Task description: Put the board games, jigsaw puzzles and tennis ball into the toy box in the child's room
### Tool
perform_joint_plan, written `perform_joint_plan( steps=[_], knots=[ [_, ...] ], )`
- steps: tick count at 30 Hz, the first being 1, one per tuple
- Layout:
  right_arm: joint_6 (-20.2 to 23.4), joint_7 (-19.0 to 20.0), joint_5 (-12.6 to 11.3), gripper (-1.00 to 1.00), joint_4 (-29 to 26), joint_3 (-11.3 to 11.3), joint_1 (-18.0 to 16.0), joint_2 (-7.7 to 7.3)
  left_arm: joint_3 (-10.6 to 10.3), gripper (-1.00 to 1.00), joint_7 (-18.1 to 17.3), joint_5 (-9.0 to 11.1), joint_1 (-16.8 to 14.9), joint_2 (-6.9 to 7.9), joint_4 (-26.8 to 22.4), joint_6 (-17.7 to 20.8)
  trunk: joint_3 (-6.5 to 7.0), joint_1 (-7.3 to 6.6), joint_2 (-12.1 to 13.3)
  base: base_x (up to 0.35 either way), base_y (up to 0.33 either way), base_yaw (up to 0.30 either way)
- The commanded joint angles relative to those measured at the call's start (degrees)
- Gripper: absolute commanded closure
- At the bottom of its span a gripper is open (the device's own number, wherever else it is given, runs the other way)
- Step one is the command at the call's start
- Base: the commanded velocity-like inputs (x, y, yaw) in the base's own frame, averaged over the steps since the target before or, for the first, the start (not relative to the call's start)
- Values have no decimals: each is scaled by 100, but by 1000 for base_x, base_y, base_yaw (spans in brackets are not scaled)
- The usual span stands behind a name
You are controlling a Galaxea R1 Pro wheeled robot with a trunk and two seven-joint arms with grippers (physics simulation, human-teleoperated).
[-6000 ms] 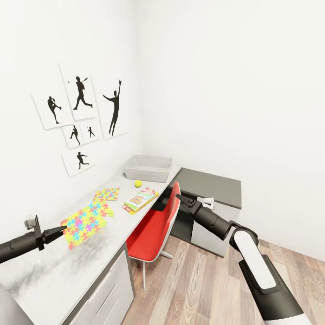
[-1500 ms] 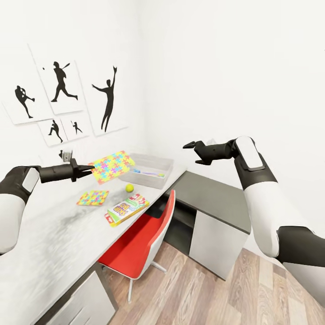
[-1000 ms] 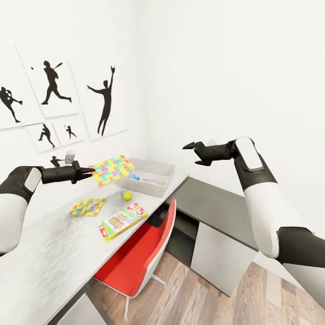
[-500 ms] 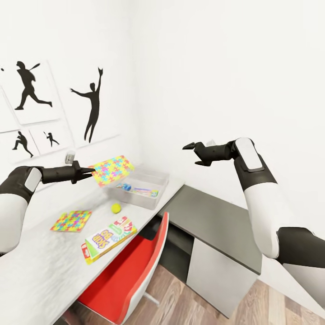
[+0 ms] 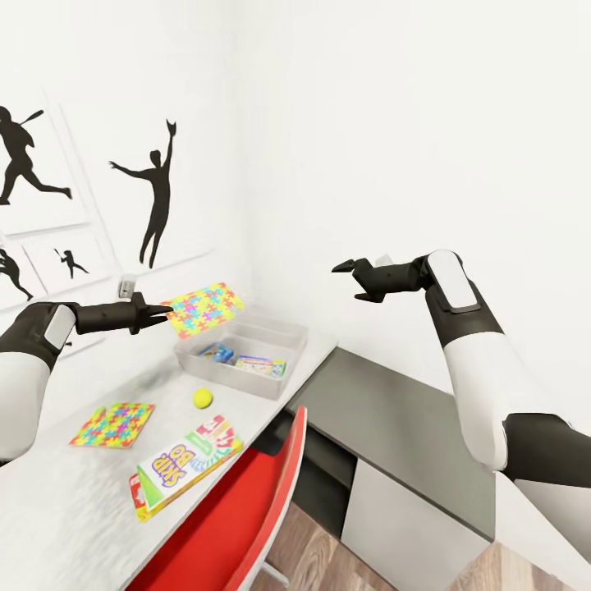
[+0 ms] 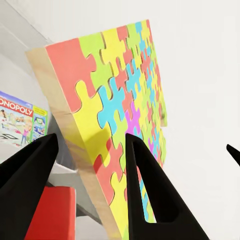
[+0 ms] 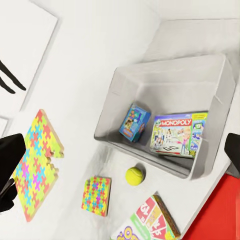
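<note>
My left gripper (image 5: 161, 314) is shut on the edge of a jigsaw puzzle (image 5: 204, 308), a mosaic square held in the air just above the near left corner of the toy box (image 5: 240, 381). In the left wrist view the puzzle (image 6: 117, 100) sits between the two fingers (image 6: 150, 190). A small blue board game (image 7: 134, 121) and the Monopoly box (image 7: 178, 133) lie inside the grey toy box (image 7: 165, 82). On the table (image 5: 57, 501) lie the tennis ball (image 5: 202, 398), a second jigsaw puzzle (image 5: 112, 423) and the Skip-Bo box (image 5: 182, 466). My right gripper (image 5: 347, 281) hangs open, high to the right of the box.
A red chair (image 5: 238, 525) is tucked under the table's front edge. A lower dark grey unit (image 5: 394, 410) adjoins the table on the right. White walls close the corner behind the toy box, with black silhouette pictures (image 5: 152, 197) on the left wall.
Six seconds ago the puzzle was already in my left gripper, low over the table, and both arms were low. Over the last second the view has moved closer to the table; both arms hold their pose.
</note>
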Motion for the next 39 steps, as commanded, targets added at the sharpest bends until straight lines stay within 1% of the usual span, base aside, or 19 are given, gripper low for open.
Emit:
perform_joint_plan(
  steps=[1, 19, 24, 39],
  knots=[
    [11, -62, -60, -100, -3, -2, -4, 0, 17, 100, 3, 23, -7, 0, 3, 37, -13, 5, -13, 143, 0, 0],
    [11, -57, -43, -100, -3, -1, 1, 0, 16, 100, -3, 17, -7, -2, 3, 37, -13, 5, -13, 17, 0, 11],
    [11, -57, -43, -100, -3, -1, 1, 0, 17, 100, -5, 20, -7, -4, 3, 37, -12, 5, -13, 95, -77, 1],
    [11, -50, -43, -100, -3, -1, 1, -8, 17, 100, -6, 24, -7, -8, 3, 37, 89, 5, -13, 34, -21, 71]
  ],
)
